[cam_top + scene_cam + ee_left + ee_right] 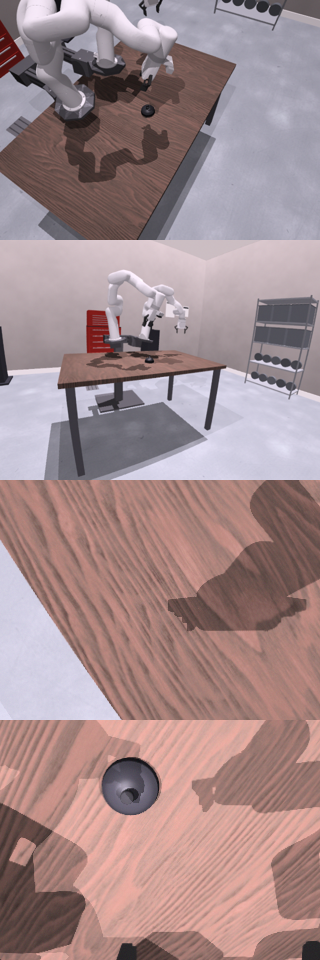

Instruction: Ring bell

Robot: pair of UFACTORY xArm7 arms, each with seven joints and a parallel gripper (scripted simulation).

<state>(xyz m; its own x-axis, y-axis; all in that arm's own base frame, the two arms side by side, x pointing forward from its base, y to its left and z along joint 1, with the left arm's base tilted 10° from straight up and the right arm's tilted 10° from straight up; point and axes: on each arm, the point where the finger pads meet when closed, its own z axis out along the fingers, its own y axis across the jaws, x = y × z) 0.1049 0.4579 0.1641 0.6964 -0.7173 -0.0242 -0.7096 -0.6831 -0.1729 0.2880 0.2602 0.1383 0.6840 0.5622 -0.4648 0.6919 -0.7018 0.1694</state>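
Note:
The black bell (147,111) (149,360) (117,781) stands upright on the wooden table (124,201) (85,374). Its small top button (147,106) (128,796) is up and nothing touches it. My right gripper (146,83) (147,323) (219,951) is open and empty. It is tilted and hangs well above the table, on the robot side of the bell. In the right wrist view the bell lies up and left of the two fingertips. My left gripper (151,12) (180,331) is open and empty, high up and far from the bell. The left wrist view shows no bell.
The table's edge (65,639) shows in the left wrist view. The two arm bases (74,103) (107,64) stand at the robot side of the table. Arm shadows fall around the bell. A shelf rack (280,323) and a red tool cabinet (96,336) stand away from the table.

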